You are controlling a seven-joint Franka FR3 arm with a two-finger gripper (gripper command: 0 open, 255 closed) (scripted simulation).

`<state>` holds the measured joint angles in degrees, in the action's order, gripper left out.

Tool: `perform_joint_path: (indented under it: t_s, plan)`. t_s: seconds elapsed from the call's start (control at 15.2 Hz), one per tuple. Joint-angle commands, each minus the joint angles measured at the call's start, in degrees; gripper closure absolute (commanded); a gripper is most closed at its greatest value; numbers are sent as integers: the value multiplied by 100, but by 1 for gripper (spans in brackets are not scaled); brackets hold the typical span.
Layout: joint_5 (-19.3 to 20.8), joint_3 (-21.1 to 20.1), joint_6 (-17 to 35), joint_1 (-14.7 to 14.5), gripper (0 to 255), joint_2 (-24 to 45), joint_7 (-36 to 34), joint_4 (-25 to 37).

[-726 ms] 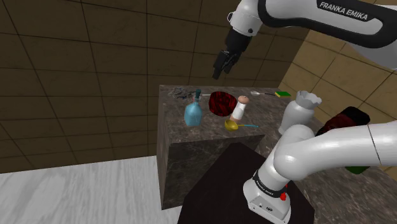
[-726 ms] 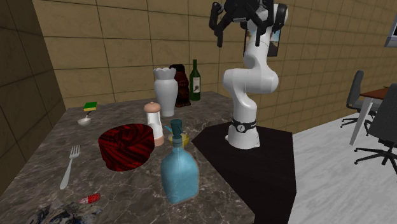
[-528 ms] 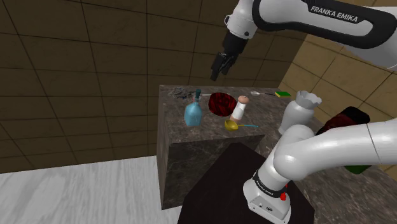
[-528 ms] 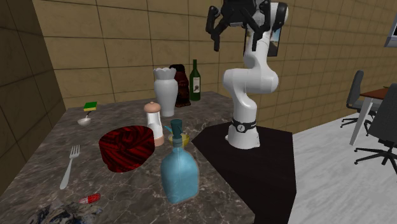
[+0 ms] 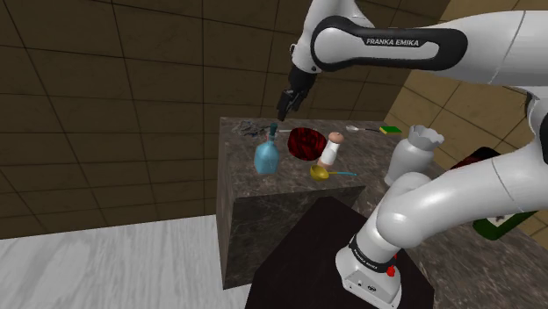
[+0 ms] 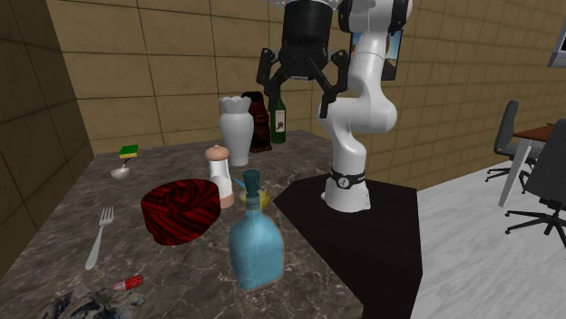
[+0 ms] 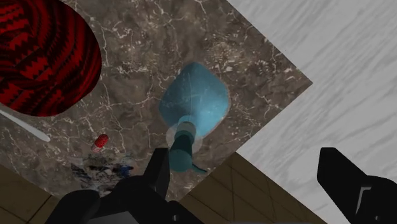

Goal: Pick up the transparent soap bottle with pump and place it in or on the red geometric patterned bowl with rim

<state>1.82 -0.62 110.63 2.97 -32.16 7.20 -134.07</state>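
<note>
wrist view: translucent blue soap bottle (image 7: 194, 98) w/ pump, veined countertop (image 7: 146, 38)

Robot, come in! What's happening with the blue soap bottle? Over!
Gripper open, hovering over the blue bottle, not touching. Bottle upright on the counter beside the red bowl. Nothing between gripper and pump.

Open air above the soap bottle (image 6: 255, 246); the bowl (image 6: 180, 217) stands near one side.
</note>
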Motion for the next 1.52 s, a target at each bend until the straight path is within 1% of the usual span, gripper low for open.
perform_joint_path:
  t_s: [0.0,0.4,0.86,1.45]
  plan:
    - [119,59,353,55,0,313,111,-42]
    - [451,197,1236,209,0,1353,346,99]
    - [490,228,1798,233,0,1628,327,-187]
    - [493,230,1843,236,0,1653,326,-208]
